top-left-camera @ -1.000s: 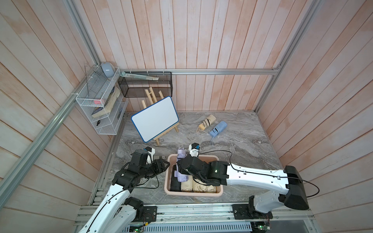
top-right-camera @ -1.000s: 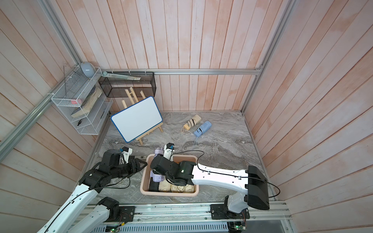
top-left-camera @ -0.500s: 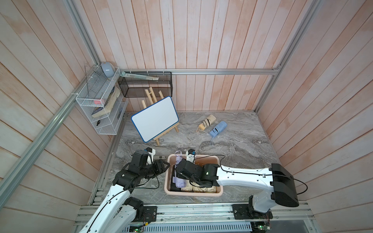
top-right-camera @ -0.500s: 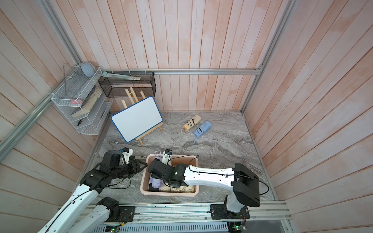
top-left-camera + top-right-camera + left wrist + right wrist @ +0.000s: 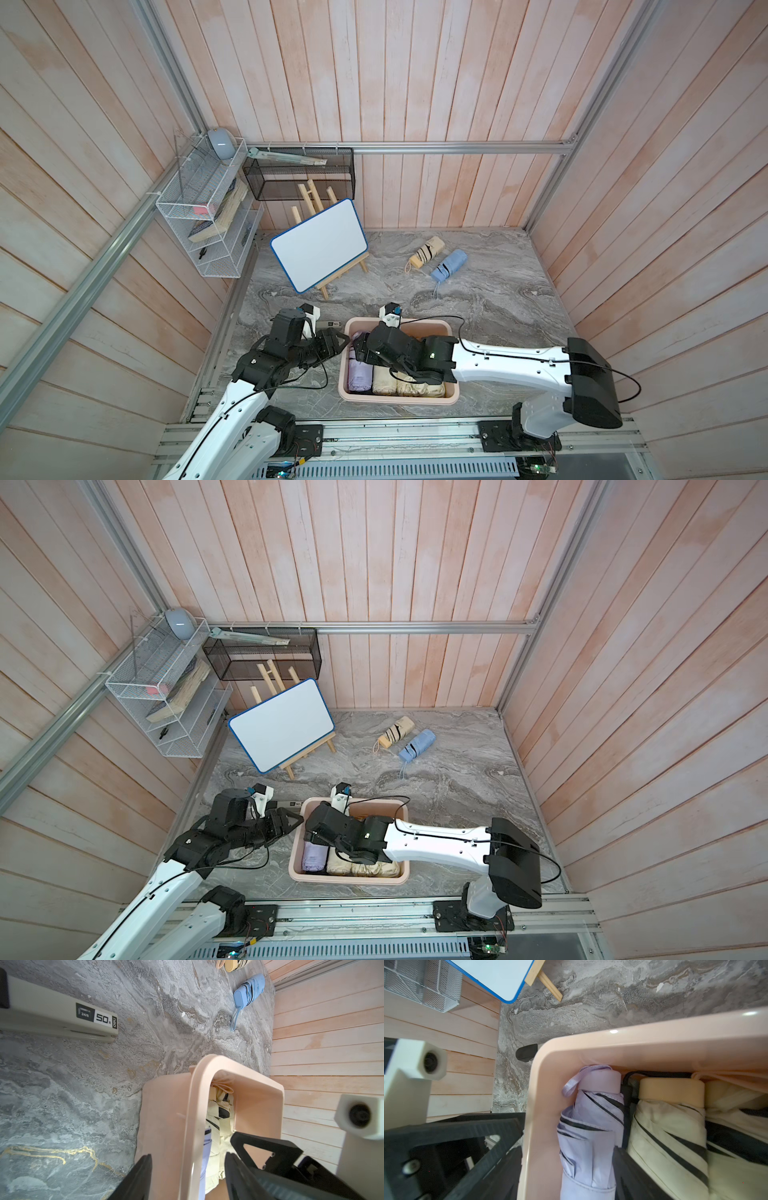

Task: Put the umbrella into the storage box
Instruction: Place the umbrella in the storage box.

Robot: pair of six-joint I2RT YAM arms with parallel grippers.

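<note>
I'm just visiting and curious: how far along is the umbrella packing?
Done: lilac umbrella lies in the storage box beside cream umbrellas. In hand: right gripper sits over it, jaws apparently spread; left gripper straddles the box wall. Left: yellow umbrella and blue umbrella on the tabletop.

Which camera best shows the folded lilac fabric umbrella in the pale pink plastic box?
The right wrist view: the folded lilac fabric umbrella lies close, handle, strap and folds sharp. Both top views show only part of it, the rest hidden; the left wrist view, a sliver.
</note>
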